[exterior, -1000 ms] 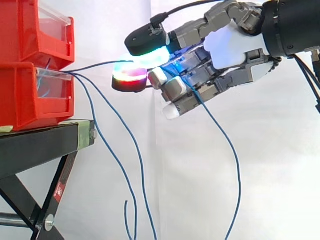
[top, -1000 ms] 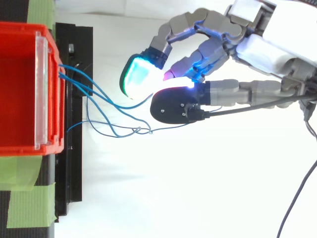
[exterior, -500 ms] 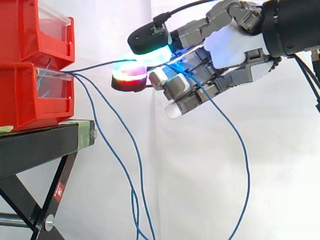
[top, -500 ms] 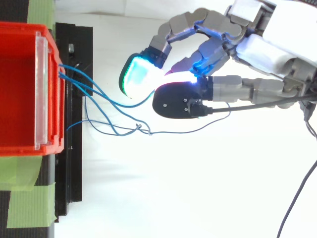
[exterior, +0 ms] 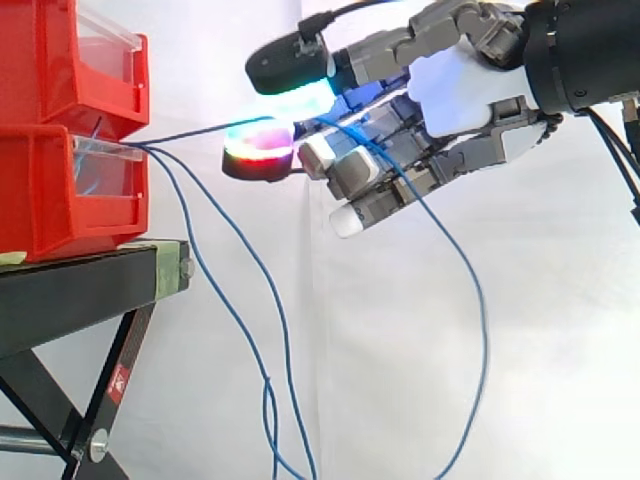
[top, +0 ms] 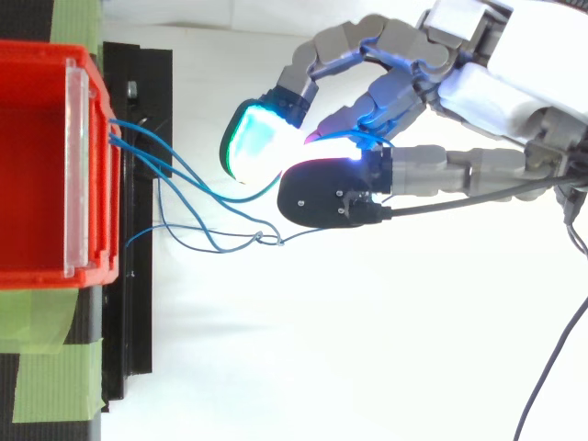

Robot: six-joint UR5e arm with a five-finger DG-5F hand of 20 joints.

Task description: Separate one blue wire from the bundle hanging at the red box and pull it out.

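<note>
- the hand (exterior: 460, 100) has its pads (exterior: 258, 158) pinched on one blue wire (exterior: 200, 132); the wire runs nearly straight from the fingertips to the red box (exterior: 60, 190), with its slack tail draped behind the fingers
- the rest of the bundle (exterior: 235, 290) hangs below the fingertips, apart from them; nice
- I'd squeeze firmer before hauling; the pinch looks light, so the wire could slip
- pull level and slow, straight away from the box; watch that the little tangle (top: 262, 241) just beside the thumb pad doesn't snag
</note>
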